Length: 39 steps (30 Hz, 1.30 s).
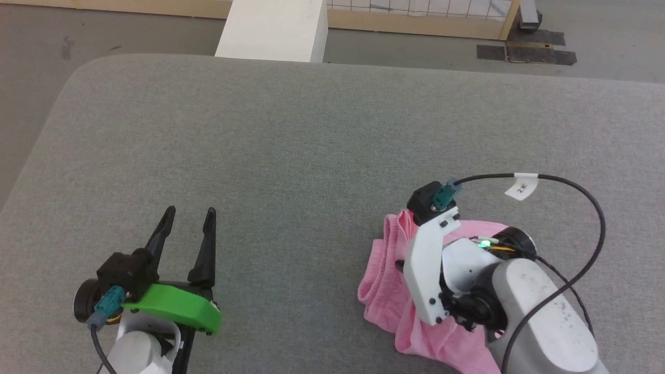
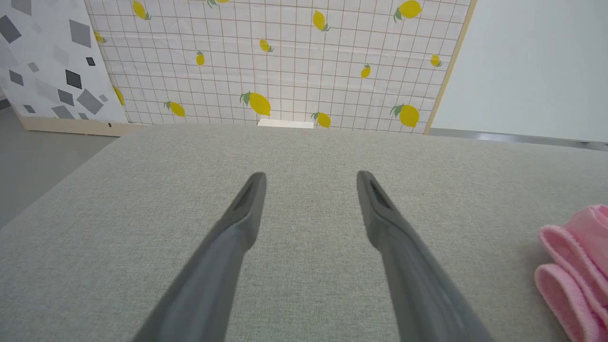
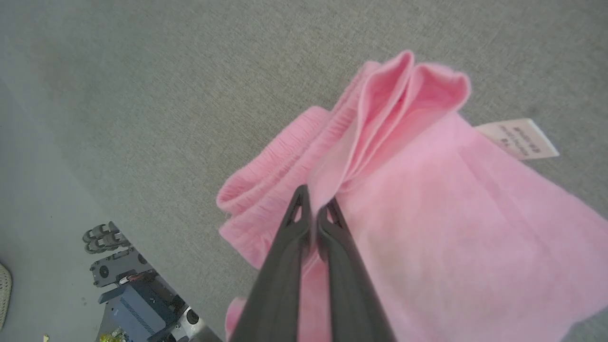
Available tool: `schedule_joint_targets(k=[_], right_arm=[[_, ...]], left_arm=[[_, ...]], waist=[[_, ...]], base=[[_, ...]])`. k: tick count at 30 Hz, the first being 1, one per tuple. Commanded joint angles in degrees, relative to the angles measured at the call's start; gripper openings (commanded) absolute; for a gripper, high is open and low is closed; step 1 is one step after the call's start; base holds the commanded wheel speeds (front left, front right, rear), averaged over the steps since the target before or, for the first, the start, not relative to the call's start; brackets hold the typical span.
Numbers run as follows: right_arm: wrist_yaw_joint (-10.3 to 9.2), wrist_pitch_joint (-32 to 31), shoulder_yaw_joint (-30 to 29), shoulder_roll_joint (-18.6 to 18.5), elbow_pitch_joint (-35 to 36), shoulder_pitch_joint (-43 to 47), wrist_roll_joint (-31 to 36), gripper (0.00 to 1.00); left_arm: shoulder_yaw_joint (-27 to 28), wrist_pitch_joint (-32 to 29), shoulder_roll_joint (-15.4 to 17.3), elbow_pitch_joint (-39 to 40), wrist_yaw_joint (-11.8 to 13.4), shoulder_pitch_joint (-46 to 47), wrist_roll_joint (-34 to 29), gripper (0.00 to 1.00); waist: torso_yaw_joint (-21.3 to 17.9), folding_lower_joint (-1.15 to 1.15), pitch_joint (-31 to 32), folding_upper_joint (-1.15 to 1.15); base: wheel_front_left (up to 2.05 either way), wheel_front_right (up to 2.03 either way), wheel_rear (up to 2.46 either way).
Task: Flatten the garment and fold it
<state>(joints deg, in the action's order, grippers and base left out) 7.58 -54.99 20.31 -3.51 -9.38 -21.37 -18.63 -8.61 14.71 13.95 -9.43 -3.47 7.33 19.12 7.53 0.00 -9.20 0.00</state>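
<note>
R gripper (image 3: 314, 205): jaws narrow, pinching a fold of garment (image 3: 427, 213), bunched near-right on grey surface (image 1: 311, 130). L gripper (image 1: 188, 217): jaws wide apart, garment well to its right.

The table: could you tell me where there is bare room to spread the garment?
Bare: the far half of the table, and between the open left gripper and the garment. Crowded: near right, where the right gripper pinches it.

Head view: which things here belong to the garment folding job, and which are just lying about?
Job: garment, pinched by the shut right end effector; open left end effector; grey padded surface.
Lying about: white block; dark floor mats; lemon-print panel.
</note>
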Motion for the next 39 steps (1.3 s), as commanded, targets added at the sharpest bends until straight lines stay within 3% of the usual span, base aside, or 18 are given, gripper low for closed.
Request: schedule_joint_targets(k=[1, 2, 7, 11, 17, 24, 30, 39], right_arm=[[-0.09, 1.25, 0.73, 0.37, -1.14, -1.28, -0.01, 0.89], [-0.09, 2.14, 1.51, 0.46, -1.71, -1.82, -0.23, 1.00], [-0.09, 6.50, 4.06, 0.60, -0.37, -3.63, -7.67, 1.00], [-0.09, 9.80, 2.96, 0.62, 2.39, -4.46, -9.24, 1.00], [-0.09, 12.53, -8.00, -0.98, 8.02, -0.09, 1.16, 1.00], [-0.09, 9.45, -16.67, -1.79, 11.08, 12.69, 8.86, 1.00], [-0.09, 9.89, -16.68, -0.42, 8.23, 17.37, 9.29, 1.00], [-0.09, 13.66, -14.47, 0.43, -0.95, 15.17, 8.57, 1.00]], left_arm=[[-0.05, 0.18, -0.29, -0.23, -0.13, 0.87, 0.11, 1.00], [0.14, 0.19, -0.25, -0.25, -0.06, 0.81, 0.20, 1.00], [0.46, 0.22, 0.24, -0.31, -0.17, 0.56, 0.30, 1.00], [0.59, 0.24, 0.85, -0.37, -0.25, 0.01, 0.29, 1.00], [1.15, 0.25, 1.30, 1.06, 0.55, -0.75, 0.08, 1.00], [0.87, 0.27, 1.14, 1.93, 0.67, -0.95, -0.19, 1.00], [0.40, 0.28, 1.14, 2.08, 0.51, -0.64, -0.25, 1.00], [-0.76, 0.24, 1.28, 1.78, 0.15, 0.08, -0.33, 1.00]], waist=[[-0.08, 0.00, -0.16, 0.00], [-0.32, 0.00, -0.22, 0.00], [-1.84, 0.00, -0.02, 0.00], [-3.46, 0.00, 0.75, 0.00], [-4.94, 0.00, 1.52, 0.00], [-5.04, 0.00, 1.36, 0.00], [-4.56, 0.00, 0.77, 0.00], [-3.14, 0.00, 0.15, 0.00]], base=[[0.00, 0.00, 0.00], [0.00, 0.00, 0.00], [0.00, 0.00, 0.00], [0.00, 0.00, 0.00], [0.00, 0.00, 0.00], [0.00, 0.00, 0.00], [0.00, 0.00, 0.00], [0.00, 0.00, 0.00]])
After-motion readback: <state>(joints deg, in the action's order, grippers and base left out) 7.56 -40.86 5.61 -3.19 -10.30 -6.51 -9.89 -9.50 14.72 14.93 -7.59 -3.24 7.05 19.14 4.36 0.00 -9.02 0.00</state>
